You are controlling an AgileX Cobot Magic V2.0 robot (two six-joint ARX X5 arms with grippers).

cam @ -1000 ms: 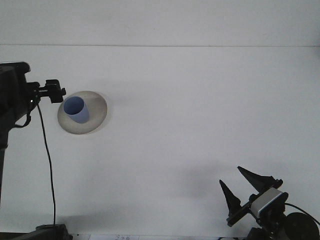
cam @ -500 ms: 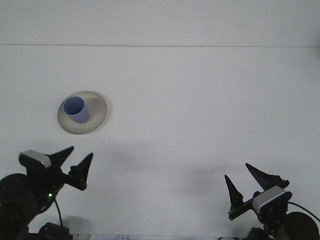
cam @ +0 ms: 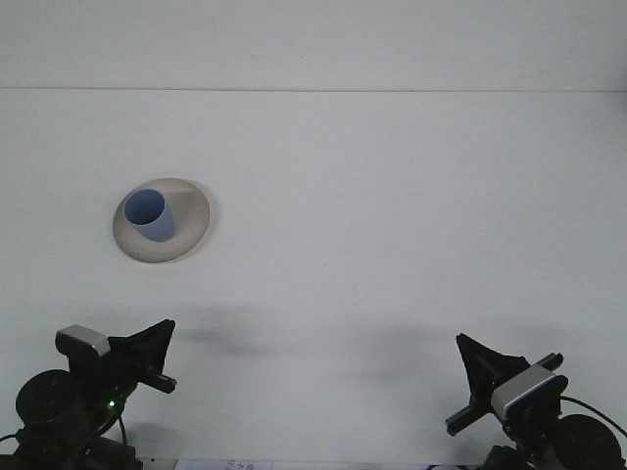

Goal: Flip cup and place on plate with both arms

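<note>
A light blue cup [cam: 149,214] stands upright, mouth up, on a round off-white plate [cam: 192,221] at the left of the white table. Both grippers are low at the near edge, far from the cup and plate. My left gripper [cam: 163,333] sits at the bottom left, its dark fingers drawn together into one wedge that holds nothing. At the bottom right, my right gripper [cam: 466,347] looks the same: fingers together, empty.
The white table [cam: 392,225] stretches back to a pale wall. The arm bases and their camera housings fill the two bottom corners.
The left arm has pulled back from beside the plate to the bottom left corner. Both grippers, open half a second ago, have shut and sunk lower, the left much more than the right. The cup and plate have not moved.
</note>
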